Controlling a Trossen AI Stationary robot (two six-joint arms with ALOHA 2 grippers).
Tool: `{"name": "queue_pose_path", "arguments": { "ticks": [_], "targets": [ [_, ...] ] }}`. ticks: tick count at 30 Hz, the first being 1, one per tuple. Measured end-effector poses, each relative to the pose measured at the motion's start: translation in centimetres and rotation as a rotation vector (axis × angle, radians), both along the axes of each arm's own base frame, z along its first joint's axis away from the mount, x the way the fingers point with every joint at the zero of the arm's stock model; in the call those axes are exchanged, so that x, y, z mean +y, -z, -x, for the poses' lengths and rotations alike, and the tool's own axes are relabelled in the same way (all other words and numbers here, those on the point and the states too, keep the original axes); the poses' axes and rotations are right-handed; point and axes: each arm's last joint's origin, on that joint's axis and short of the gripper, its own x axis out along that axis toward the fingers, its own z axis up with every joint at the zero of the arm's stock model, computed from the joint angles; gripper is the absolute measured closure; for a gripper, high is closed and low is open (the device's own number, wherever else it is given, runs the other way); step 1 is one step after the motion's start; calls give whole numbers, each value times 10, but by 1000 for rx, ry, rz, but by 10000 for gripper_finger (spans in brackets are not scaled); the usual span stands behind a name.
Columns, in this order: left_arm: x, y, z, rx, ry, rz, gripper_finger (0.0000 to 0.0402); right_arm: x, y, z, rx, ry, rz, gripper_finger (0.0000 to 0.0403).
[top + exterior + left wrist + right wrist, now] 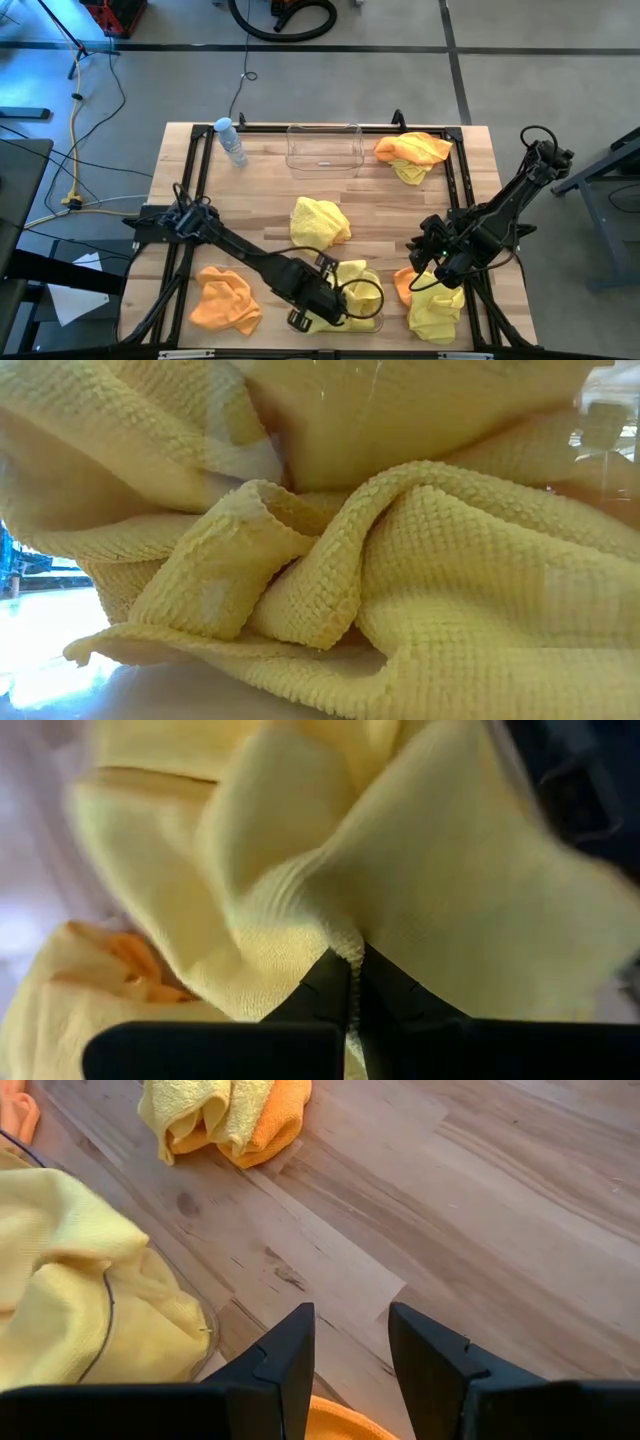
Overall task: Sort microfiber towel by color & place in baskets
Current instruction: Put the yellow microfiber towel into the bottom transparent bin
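Yellow cloth fills the low view, all bumpy and folded, pressed close to the camera behind a clear wall.

On the wooden table (330, 195) the left gripper (345, 298) is at the near edge, over a clear basket (378, 322). Its two dark fingers (325, 990) are pinched tight on a fold of a yellow towel (300, 870). This held towel (357, 282) hangs down into that near basket.

The right gripper (350, 1345) is at the near right side of the table. Its fingers are parted with a gap between them, and nothing is in them. Bare wood shows under the gap. Just below it lies a pile of yellow and orange towels (435, 305).

A second clear basket (324, 150) sits at the far edge of the table, in the middle. It looks like it has nothing in it.

More towels lie around. One yellow towel (320, 220) is in the middle of the table. An orange towel (225, 298) is at the near left. An orange and yellow bunch (412, 152) is at the far right corner. A small water bottle (231, 141) stands at the far left, well apart from the far basket.
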Motion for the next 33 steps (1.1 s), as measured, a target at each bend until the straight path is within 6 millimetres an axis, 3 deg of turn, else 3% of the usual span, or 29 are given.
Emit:
{"name": "queue_pose_path", "arguments": {
  "ticks": [8,14,26,33],
  "targets": [
    [-6,58,-16,114,11,-69,401,1,0,-1,-11,0,-13,279],
    [-8,67,-18,127,-90,-22,398,1,0,-1,-11,0,-13,279],
    [-1,11,-5,26,-157,77,293,1,0,-1,-8,-8,-6,279],
    [7,-35,8,-95,-161,123,273,1,0,-1,-8,-8,-6,279]
  ]
}}
